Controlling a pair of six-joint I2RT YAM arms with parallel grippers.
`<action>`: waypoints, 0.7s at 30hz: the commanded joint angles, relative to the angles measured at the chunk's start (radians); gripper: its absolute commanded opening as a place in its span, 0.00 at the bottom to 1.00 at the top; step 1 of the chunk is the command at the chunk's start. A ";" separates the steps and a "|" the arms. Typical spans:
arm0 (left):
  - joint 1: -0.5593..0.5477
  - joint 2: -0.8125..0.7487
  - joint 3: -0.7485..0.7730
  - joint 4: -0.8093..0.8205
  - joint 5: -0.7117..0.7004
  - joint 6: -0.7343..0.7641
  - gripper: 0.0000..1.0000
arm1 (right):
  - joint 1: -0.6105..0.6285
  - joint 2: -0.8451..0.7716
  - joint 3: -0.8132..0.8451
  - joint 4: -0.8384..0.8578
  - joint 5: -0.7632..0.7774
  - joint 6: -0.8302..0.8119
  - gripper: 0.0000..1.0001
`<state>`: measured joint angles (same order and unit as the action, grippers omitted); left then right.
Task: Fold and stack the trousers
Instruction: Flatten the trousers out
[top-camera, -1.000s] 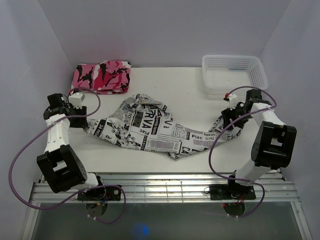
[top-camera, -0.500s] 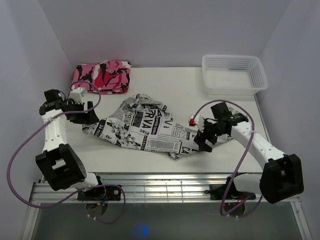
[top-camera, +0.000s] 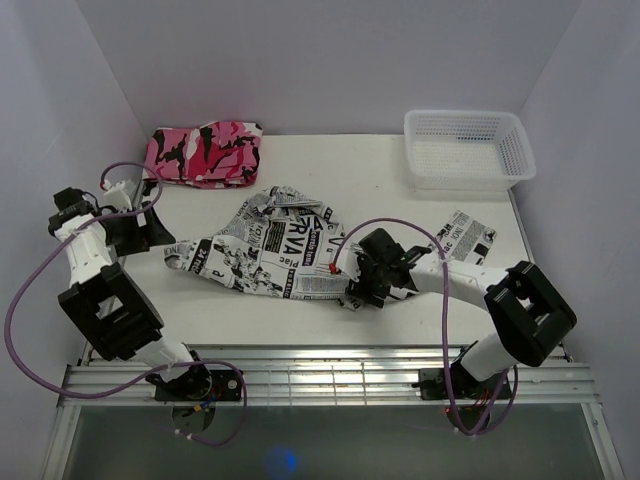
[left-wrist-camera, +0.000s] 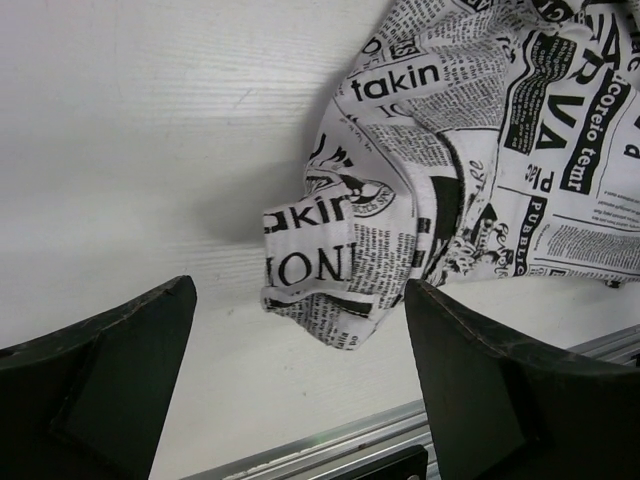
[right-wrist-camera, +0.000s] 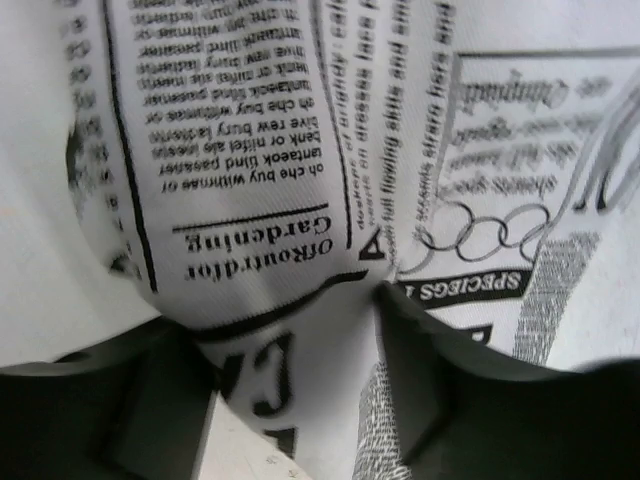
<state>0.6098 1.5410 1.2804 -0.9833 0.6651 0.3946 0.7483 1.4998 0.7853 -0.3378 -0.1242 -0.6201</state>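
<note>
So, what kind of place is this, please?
Probably a robot test cell, not a home: plain white walls box in the table, and the left arm and right arm are bolted at its near edge.

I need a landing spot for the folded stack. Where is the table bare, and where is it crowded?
Bare: the far strip of table between the pink camouflage garment and the white basket, and the near strip below the trousers. Crowded: the middle, where the right claw meets the trousers.
</note>
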 joint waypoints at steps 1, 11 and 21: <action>0.021 0.013 0.017 -0.055 0.051 0.010 0.97 | -0.018 0.007 -0.047 0.158 0.207 0.008 0.57; 0.021 -0.056 -0.211 0.069 0.200 -0.055 0.98 | -0.234 -0.256 -0.017 0.040 0.135 -0.088 0.08; 0.013 -0.018 -0.288 0.071 0.385 -0.067 0.98 | -0.363 -0.259 0.012 0.008 0.061 -0.102 0.08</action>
<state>0.6304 1.5394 0.9855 -0.9115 0.9081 0.2939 0.4316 1.2430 0.7483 -0.3191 -0.0200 -0.7139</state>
